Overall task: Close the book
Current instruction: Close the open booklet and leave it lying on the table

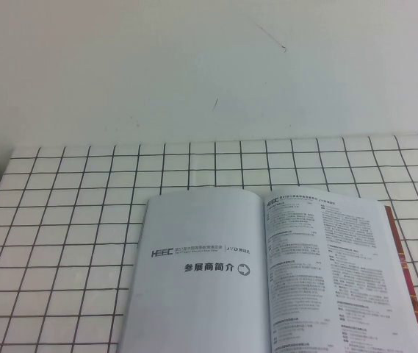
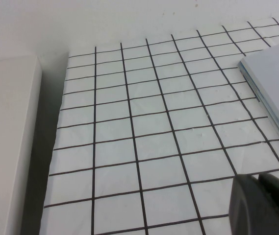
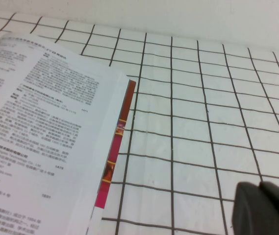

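An open book (image 1: 267,272) lies flat on the checked tablecloth (image 1: 69,220) at the near middle of the table, its pages white with dark print and a red cover edge (image 1: 407,279) showing along its right side. Neither arm appears in the high view. The left gripper (image 2: 261,182) hovers over the cloth left of the book (image 2: 276,83), its dark fingers pressed together and holding nothing. On the other side, the right gripper (image 3: 260,188) hangs above the cloth to the right of the book (image 3: 36,127), shut and empty too.
A white wall rises behind the table. A pale box-like object (image 2: 4,147) stands off the table's left edge. The cloth's left border (image 2: 56,142) drops into a dark gap there.
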